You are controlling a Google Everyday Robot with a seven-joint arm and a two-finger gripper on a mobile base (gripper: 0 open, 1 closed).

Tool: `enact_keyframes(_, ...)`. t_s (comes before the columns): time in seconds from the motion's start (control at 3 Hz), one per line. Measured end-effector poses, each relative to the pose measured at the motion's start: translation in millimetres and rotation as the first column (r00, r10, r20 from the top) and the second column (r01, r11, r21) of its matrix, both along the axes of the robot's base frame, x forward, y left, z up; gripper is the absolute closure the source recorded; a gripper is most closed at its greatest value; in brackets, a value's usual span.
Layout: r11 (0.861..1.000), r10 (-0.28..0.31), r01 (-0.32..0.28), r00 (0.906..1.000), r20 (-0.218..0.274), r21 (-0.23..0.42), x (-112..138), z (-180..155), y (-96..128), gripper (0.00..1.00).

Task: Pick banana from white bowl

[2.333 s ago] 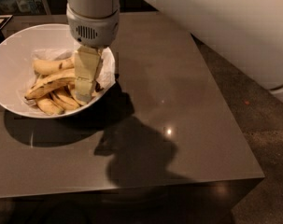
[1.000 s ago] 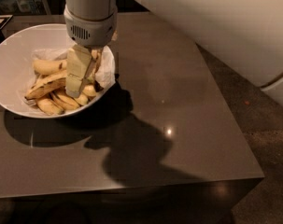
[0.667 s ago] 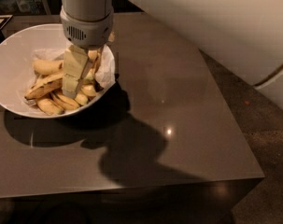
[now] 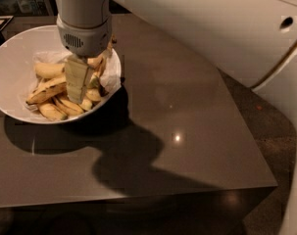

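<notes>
The white bowl point(image 4: 10, 58) stands at the table's far left and holds several bananas on a paper liner. The long slim banana point(image 4: 44, 92) with dark bruised streaks lies across the middle of the pile, pointing left and down. My gripper point(image 4: 81, 84) hangs from the white arm, reaches down into the bowl's right half and sits at the right end of that banana, among the fruit. The arm's wrist housing point(image 4: 84, 28) hides the bowl's far right rim.
A plumper yellow banana point(image 4: 49, 70) lies behind the long one, and short bananas point(image 4: 54, 111) lie in front of it. The dark brown table point(image 4: 187, 131) extends right and forward, with its edges at the right and front. Dark floor point(image 4: 270, 126) lies beyond the right edge.
The gripper has shifted a little left and lower into the bowl, further in among the bananas. The bananas and the bowl have not visibly moved.
</notes>
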State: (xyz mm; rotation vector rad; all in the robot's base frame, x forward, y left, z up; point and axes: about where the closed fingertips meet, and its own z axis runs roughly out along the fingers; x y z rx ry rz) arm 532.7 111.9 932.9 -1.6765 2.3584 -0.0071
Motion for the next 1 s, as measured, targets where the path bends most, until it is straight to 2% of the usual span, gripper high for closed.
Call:
enact_keyframes(0.33,1.0,0.01,-0.011,0.9999,-0.012,-0.01,1.6,-3.4,4.8,0.35)
enact_keyframes(1.0,0.999,0.047,-0.048,0.9982,-0.036,-0.022,5.3,-8.3,11.9,0.35)
